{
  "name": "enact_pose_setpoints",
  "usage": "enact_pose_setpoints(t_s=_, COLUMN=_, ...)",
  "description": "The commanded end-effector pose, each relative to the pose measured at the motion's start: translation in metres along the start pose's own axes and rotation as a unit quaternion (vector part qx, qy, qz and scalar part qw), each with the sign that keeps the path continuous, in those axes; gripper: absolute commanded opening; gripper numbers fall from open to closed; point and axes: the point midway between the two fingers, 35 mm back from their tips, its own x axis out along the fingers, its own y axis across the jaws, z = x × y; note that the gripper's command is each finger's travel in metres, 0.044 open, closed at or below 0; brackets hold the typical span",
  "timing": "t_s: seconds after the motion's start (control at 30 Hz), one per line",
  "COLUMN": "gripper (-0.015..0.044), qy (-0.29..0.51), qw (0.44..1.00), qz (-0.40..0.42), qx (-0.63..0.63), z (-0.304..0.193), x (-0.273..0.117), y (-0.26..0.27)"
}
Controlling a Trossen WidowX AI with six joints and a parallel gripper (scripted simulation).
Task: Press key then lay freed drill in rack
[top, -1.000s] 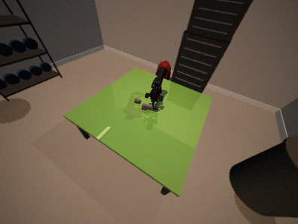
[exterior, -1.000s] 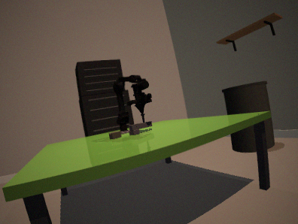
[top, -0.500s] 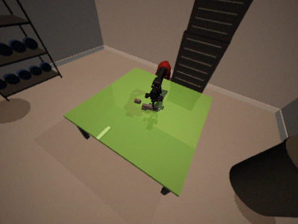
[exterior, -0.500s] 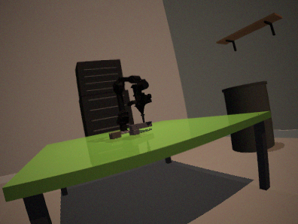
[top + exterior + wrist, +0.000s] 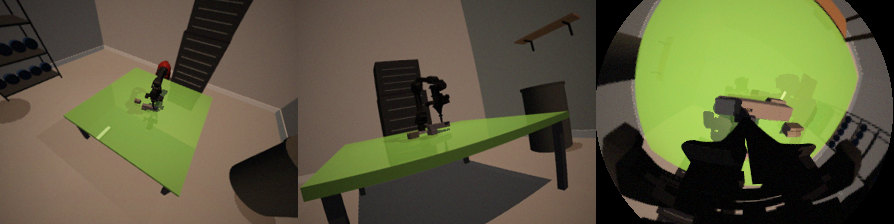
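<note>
A long brownish-pink block lies on the green table, with a dark piece at one end. Which parts are the drill and the key is too dark and small to tell. A smaller separate brownish block sits close by; I cannot tell whether it is the rack. My gripper is shut and empty, pointing down with its tips at the join of the dark piece and the pink block. Whether they touch is unclear; the fingers hide part of it.
The green table carries these things. A pale strip lies near its front edge. A dark drawer cabinet stands behind the arm. A dark bin stands beyond the table.
</note>
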Motion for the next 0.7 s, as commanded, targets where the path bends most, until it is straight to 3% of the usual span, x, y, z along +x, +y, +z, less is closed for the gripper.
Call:
enact_pose_setpoints(t_s=0.0, gripper=0.0, qy=0.026, qw=1.0, qz=-0.001, qx=0.001, z=-0.008, x=0.018, y=-0.002)
enact_pose_setpoints(t_s=0.3, gripper=0.0, qy=0.026, qw=1.0, qz=-0.001, qx=0.001, z=-0.008, x=0.023, y=-0.002)
enact_pose_setpoints(t_s=0.67, gripper=0.0289, qy=0.026, qw=1.0, qz=-0.001, qx=0.001, z=0.002, x=-0.052, y=-0.001)
